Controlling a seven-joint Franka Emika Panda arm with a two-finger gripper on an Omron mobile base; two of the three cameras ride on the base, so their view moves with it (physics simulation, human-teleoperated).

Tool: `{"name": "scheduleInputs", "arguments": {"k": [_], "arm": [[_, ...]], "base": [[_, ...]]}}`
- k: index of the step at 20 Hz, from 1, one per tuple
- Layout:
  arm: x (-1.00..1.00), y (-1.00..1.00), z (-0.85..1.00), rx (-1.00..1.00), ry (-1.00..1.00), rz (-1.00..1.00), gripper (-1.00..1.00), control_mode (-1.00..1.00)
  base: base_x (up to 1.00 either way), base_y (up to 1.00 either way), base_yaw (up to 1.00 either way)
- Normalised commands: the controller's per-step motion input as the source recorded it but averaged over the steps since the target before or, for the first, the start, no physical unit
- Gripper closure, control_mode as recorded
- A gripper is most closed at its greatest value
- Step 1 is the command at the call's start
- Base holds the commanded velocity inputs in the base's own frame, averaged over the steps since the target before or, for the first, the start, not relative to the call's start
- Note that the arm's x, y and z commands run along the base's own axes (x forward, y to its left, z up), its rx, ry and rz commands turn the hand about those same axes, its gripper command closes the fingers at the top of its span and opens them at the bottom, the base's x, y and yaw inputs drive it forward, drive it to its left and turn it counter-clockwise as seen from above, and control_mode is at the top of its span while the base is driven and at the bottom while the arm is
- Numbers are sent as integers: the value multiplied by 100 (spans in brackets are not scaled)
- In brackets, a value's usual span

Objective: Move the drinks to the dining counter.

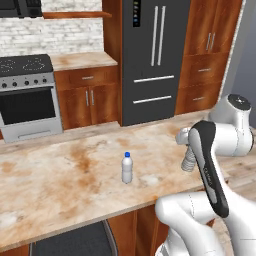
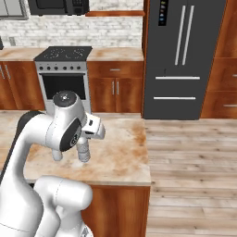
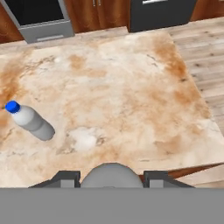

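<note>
A blue-capped drink (image 1: 127,169) stands upright on the marble dining counter (image 1: 60,190), near its middle. In the hand view this bottle (image 3: 30,121) is at the left. To its right, my gripper (image 1: 187,156) is shut on a second ribbed clear bottle (image 1: 188,163), held upright just over the counter's right part. From the right base view the held bottle (image 2: 84,153) hangs under the gripper (image 2: 85,144), with its base in the air above the counter. Its rounded grey top (image 3: 111,174) sits between my fingertips, and its cap colour is hidden.
Beyond the counter are a steel stove (image 1: 27,95), wooden cabinets (image 1: 87,100) and a dark fridge (image 1: 150,60). A dark stool (image 1: 75,242) sits under the counter's near edge. The counter's right end (image 2: 147,157) drops to wood floor (image 2: 194,152).
</note>
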Motion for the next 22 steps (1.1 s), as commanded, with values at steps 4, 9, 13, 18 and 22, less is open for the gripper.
{"name": "scheduleInputs", "arguments": {"k": [4, 9, 13, 18, 22], "arm": [[79, 0, 2, 0, -4, 3, 100, -100], [77, 4, 0, 0, 0, 0, 100, -100], [64, 4, -3, 0, 0, 0, 100, -100], [42, 5, -22, 0, 0, 0, 100, -100], [19, 8, -31, 0, 0, 0, 100, -100]], "base": [[0, 0, 0], [0, 0, 0], [0, 0, 0], [0, 0, 0], [0, 0, 0]]}}
